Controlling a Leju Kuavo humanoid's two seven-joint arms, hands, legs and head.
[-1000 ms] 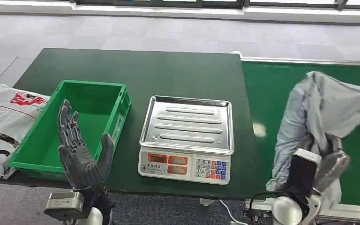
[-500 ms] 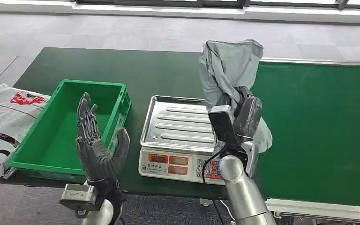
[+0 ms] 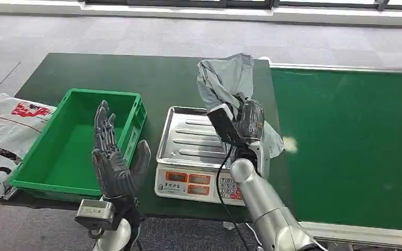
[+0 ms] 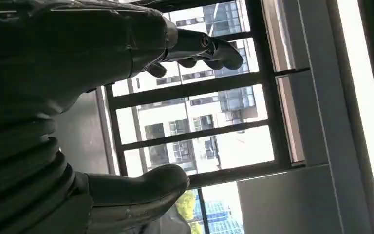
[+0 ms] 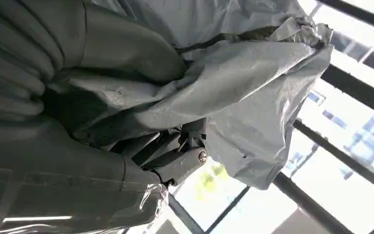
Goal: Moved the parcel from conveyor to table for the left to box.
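Observation:
The parcel [image 3: 224,78] is a crumpled grey plastic mailer bag. My right hand [image 3: 250,119] grips it and holds it in the air above the right side of the scale's steel tray [image 3: 199,140]. In the right wrist view the bag [image 5: 233,73] bulges out between my closed fingers [image 5: 175,161]. My left hand [image 3: 111,162] stands upright at the table's near edge, beside the green crate [image 3: 57,157], with fingers spread and nothing in it. The left wrist view looks up past the open hand [image 4: 78,97] at windows.
A weighing scale with a keypad [image 3: 205,185] sits mid-table. The green conveyor belt [image 3: 356,141] runs along the right. A white printed sack [image 3: 5,136] lies left of the crate. The dark green table [image 3: 136,78] stretches behind them.
My right hand has carried the parcel from the conveyor leftward, over the scale. My left hand has drifted a little to the right and stays open.

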